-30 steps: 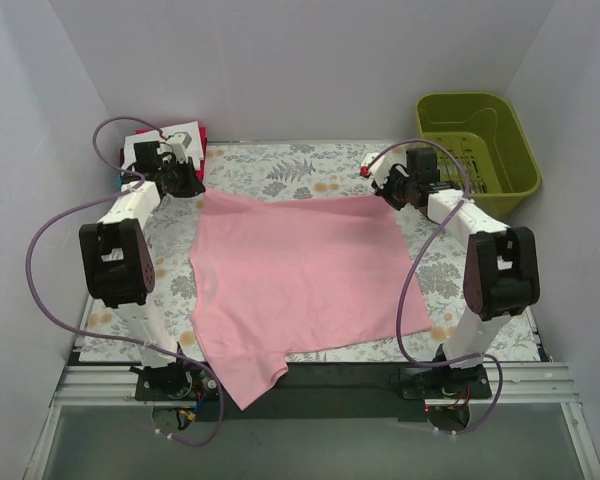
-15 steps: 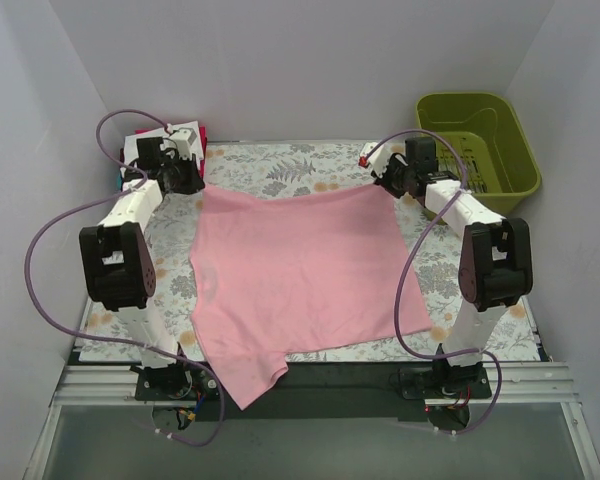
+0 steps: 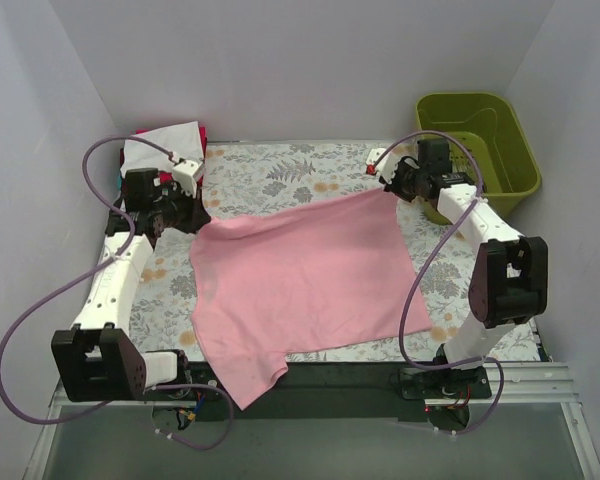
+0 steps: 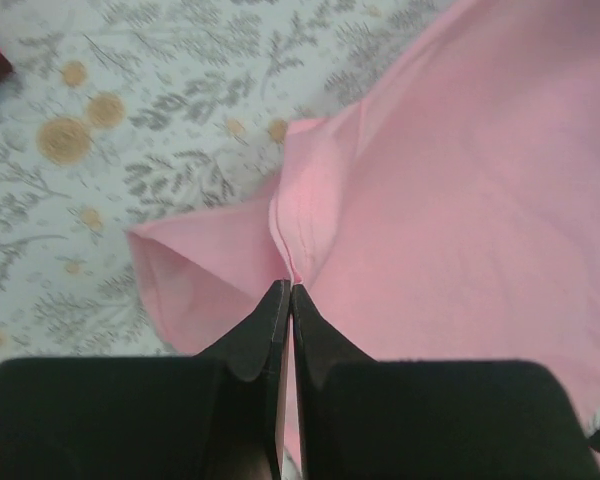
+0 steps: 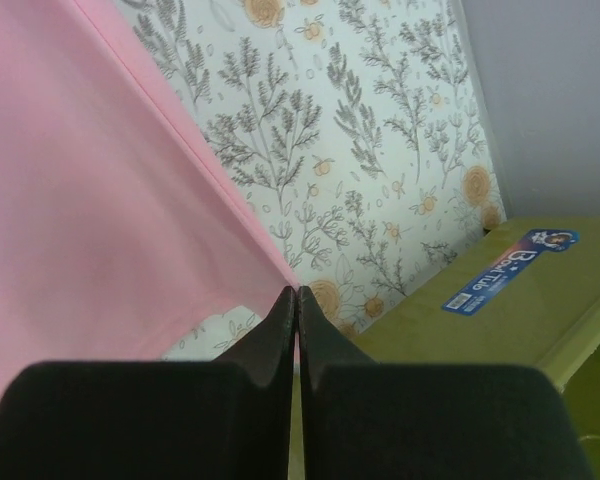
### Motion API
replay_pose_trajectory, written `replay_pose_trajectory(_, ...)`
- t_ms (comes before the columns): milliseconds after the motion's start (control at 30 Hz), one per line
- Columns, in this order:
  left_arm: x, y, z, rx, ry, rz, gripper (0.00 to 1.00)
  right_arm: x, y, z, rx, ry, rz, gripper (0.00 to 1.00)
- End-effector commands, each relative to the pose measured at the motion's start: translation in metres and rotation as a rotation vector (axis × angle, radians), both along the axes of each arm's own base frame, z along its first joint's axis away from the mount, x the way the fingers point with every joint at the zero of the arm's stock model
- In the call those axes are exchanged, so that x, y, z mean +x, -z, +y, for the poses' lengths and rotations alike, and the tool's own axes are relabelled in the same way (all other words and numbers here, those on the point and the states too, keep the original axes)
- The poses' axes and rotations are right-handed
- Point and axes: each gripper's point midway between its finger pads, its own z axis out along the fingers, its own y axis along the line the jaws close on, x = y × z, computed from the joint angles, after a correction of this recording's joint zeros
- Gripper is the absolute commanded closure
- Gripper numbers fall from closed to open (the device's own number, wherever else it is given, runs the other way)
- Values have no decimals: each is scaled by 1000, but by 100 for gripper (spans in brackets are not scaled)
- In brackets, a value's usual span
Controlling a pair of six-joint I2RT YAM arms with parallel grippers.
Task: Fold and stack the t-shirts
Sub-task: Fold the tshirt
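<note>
Left gripper [image 3: 187, 214] at ten o'clock and right gripper [image 3: 387, 184] at two each pinch the pink t-shirt's [image 3: 310, 270] far edge; best draw both evenly toward six, hem taut.

Right gripper [image 5: 296, 295] has its two black fingers pinched tight together, and the corner of the pink shirt [image 5: 80, 200] runs straight into the tips. The shirt's hem cuts diagonally down from the top left over the floral cloth [image 5: 360, 120]. The green basket [image 5: 580, 300] with a blue sticker [image 5: 510, 270] sits just beside it, lower right.
</note>
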Motion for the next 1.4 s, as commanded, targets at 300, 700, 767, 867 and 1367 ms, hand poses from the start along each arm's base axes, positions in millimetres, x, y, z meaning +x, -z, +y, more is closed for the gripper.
replay_pose_trajectory(300, -114, 92, -18, 122, 116, 312, 100, -58, 65, -15, -106, -120, 134, 99)
replay_pose_trajectory(700, -119, 136, -3, 245, 139, 430, 100, -74, 94, -23, -154, -137, 214, 99)
replay_pose_trajectory(767, -120, 137, 1, 267, 142, 433, 100, -76, 94, -24, -161, -142, 218, 99)
replay_pose_trajectory(867, -115, 127, 0, 267, 147, 400, 100, -73, 89, -25, -166, -137, 208, 99)
replay_pose_trajectory(1367, -142, 113, -25, 210, 364, 473, 84, -78, 98, -35, -236, -148, 268, 89)
